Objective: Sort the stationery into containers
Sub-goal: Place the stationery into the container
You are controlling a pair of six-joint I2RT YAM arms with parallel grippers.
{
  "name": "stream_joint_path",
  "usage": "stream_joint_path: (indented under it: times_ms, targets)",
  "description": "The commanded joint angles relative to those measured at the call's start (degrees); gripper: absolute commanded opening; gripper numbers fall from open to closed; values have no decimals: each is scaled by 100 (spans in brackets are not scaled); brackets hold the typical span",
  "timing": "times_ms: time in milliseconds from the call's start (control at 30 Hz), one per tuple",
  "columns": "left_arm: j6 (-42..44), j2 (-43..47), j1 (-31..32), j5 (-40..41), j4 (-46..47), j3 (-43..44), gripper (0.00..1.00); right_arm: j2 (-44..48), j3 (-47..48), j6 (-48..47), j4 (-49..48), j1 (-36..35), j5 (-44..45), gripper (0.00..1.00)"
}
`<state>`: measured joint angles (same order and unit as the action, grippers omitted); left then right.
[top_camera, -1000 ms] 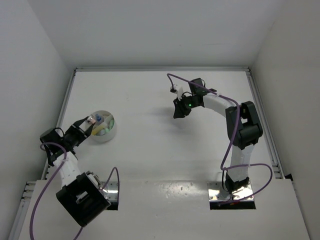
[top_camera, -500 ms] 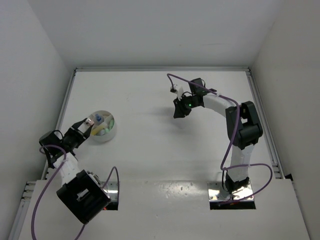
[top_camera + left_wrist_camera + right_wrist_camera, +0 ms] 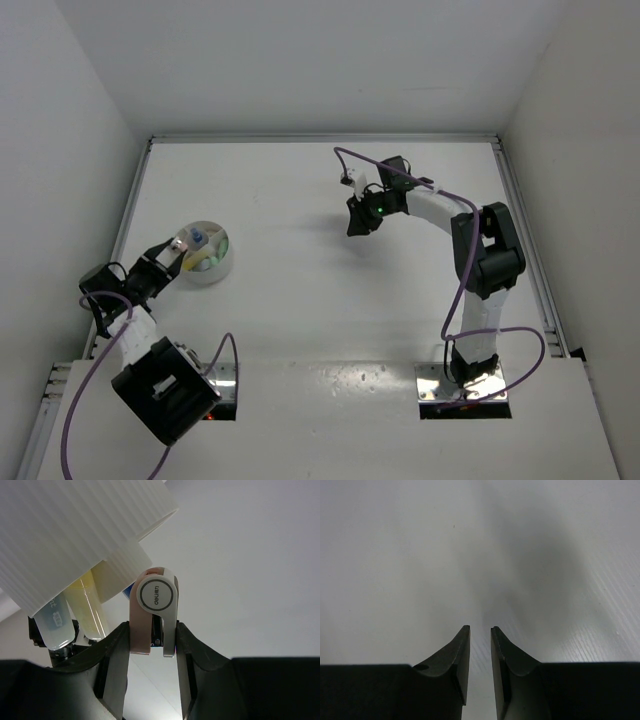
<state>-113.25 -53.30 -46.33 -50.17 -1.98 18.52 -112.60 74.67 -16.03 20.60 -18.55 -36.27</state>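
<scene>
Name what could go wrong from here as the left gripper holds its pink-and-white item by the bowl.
1. The left gripper clamps the pink-and-white item at the left rim of the bowl, not over its middle. Released here, it may strike the rim and drop outside.
2. Markers lie in the bowl. The item could land on them and slide out, or the gripper could nudge the bowl.

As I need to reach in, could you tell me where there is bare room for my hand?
Bare: the middle between the bowl and the right gripper, plus the strip by the back wall. Crowded: the bowl's rim, where the left gripper holds a pink-and-white item.
</scene>
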Motion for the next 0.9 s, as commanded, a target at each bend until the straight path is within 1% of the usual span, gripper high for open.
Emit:
stream_joint_path:
  times_ms: [0, 167, 400, 433, 567, 667, 700, 833, 867]
  targets:
    - [-795, 4, -78, -124, 356, -15, 5, -17, 153, 30, -135, 18, -55, 23]
    - [-672, 4, -78, -124, 242, -68, 9, -69, 153, 30, -135, 18, -55, 23]
    - [-611, -49, -26, -124, 242, -68, 10, -69, 153, 30, -135, 18, -55, 23]
    - [-610, -49, -26, -124, 242, -68, 12, -69, 153, 30, -135, 18, -55, 23]
    - [-610, -49, -26, -124, 242, -68, 15, -69, 153, 30, -135, 18, -55, 23]
    - [-558, -101, -26, -124, 190, -68, 15, -69, 153, 30, -135, 18, -55, 23]
    - [-558, -102, -26, -124, 189, -68, 18, -69, 153, 30, -135, 18, -55, 23]
    - [-558, -102, -26, -124, 189, -15, 20, -69, 153, 30, -135, 18, -55, 23]
    - [-505, -102, -26, -124, 137, -15, 22, -69, 153, 30, -135, 18, -3, 23]
